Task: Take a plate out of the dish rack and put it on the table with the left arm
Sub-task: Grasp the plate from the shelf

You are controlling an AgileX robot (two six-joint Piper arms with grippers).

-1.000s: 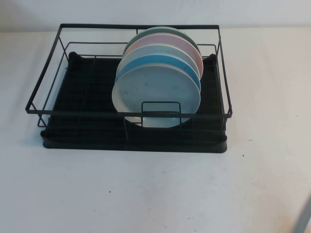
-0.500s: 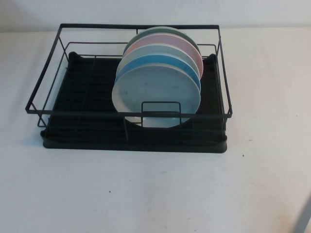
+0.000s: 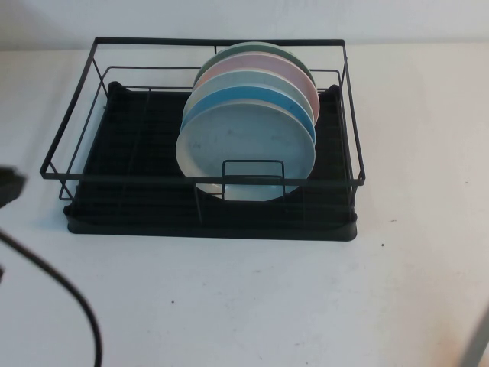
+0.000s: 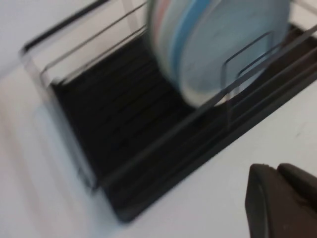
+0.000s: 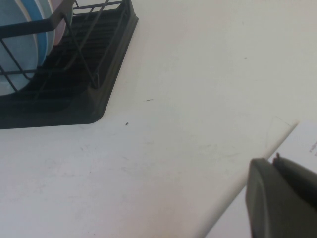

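Observation:
The pale grey-blue plate (image 3: 244,145) stands on edge at the front of a row of plates in the black wire dish rack (image 3: 122,164). It also shows in the left wrist view (image 4: 237,44), blurred. A dark part of the left arm (image 3: 9,186) shows at the far left edge of the white table (image 3: 252,298), left of the rack, with its black cable (image 3: 76,302) trailing below. The left gripper (image 4: 275,169) hovers over the table left of the rack, shut and empty. The right gripper (image 5: 274,159) is shut and empty by the table's edge, right of the rack.
Behind the front plate stand a sky-blue plate (image 3: 252,99), a pale plate, a pink plate (image 3: 237,69) and a green one (image 3: 252,50). The rack's left half (image 3: 134,145) holds no plates. A grey sliver of a flat white object on the table shows at the bottom right corner.
The left arm and its cable have come into the high view at the left edge. The rack and plates have not moved.

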